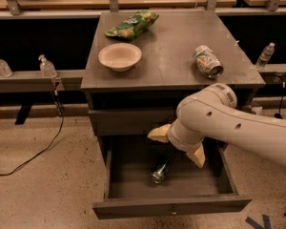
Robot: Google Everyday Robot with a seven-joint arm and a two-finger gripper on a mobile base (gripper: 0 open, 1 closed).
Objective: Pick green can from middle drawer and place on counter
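The green can point(159, 171) lies on its side on the floor of the open middle drawer point(171, 207), near the middle. My gripper point(178, 145) hangs over the drawer just above and a little right of the can, its two pale fingers point(158, 133) spread apart and empty. The white arm comes in from the right and hides the drawer's back right part. The counter point(171, 46) is the grey cabinet top above.
On the counter stand a cream bowl point(119, 56), a green chip bag point(132, 24) and a dented pale can point(208, 61) lying on its side. Bottles stand on the side ledges. A black cable point(33, 151) runs over the floor at left.
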